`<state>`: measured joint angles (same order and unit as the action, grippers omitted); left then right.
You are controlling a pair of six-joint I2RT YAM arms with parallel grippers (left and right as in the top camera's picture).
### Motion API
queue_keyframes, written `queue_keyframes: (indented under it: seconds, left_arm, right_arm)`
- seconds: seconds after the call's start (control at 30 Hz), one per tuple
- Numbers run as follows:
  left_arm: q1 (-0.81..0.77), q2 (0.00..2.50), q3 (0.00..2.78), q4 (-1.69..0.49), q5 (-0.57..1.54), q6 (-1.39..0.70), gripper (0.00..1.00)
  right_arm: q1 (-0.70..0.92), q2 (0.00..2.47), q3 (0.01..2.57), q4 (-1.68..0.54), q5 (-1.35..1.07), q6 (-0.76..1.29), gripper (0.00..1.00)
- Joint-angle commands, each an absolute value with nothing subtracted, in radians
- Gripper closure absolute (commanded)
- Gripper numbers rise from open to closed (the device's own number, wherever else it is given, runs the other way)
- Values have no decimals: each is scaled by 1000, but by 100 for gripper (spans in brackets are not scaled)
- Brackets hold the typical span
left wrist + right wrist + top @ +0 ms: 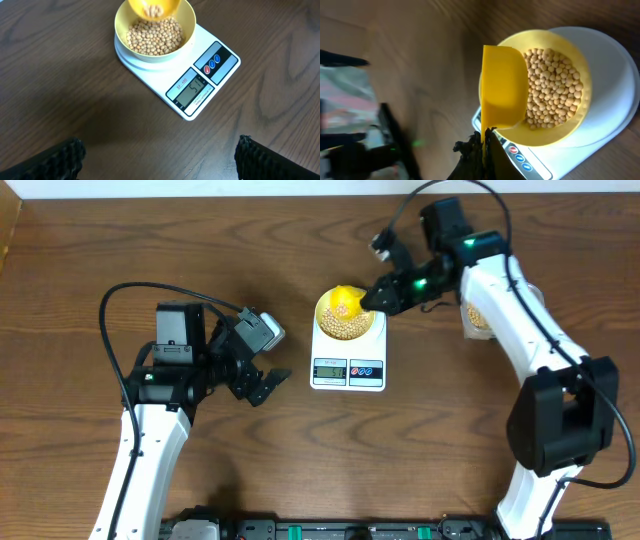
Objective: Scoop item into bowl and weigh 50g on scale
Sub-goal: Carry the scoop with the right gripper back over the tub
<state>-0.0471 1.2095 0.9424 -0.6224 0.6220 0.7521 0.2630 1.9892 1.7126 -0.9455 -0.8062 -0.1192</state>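
Note:
The white scale (349, 360) stands mid-table with the pale yellow-green bowl (327, 325) on its platform. The bowl holds many tan beans (154, 36). My right gripper (378, 297) is shut on the handle of a yellow scoop (345, 302), tipped over the bowl's rim. In the right wrist view the gripper (484, 142) pinches the scoop (503, 86) on edge beside the beans (552, 86) in the bowl (585, 107). The left wrist view shows the scoop (153, 7) with beans in it above the bowl (187, 20); the scale (200, 85) display reads about 51. My left gripper (262, 385) is open and empty, left of the scale.
A clear container with more beans (478, 315) sits at the right, mostly hidden behind my right arm. Cables loop over the table behind both arms. The left gripper's fingers (160, 160) hover over bare wood to the left of the scale.

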Motion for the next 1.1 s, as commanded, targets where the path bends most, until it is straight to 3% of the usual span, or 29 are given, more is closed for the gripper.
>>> queue_keyframes:
  seconds: [0.0,0.5,1.07]
  left_arm:
    - [-49,1212,960,-624,628,739,3]
    - [-49,1212,960,-624,628,739,2]
    - [-49,1212,960,-624,628,739,3]
  right_arm:
    - [210,1982,1707,-946,-992,-112,99]
    - [-20,1890,1708,-981,-1094,-102,99]
    - [-351,1732,1708,-1271,-650,-128,99]
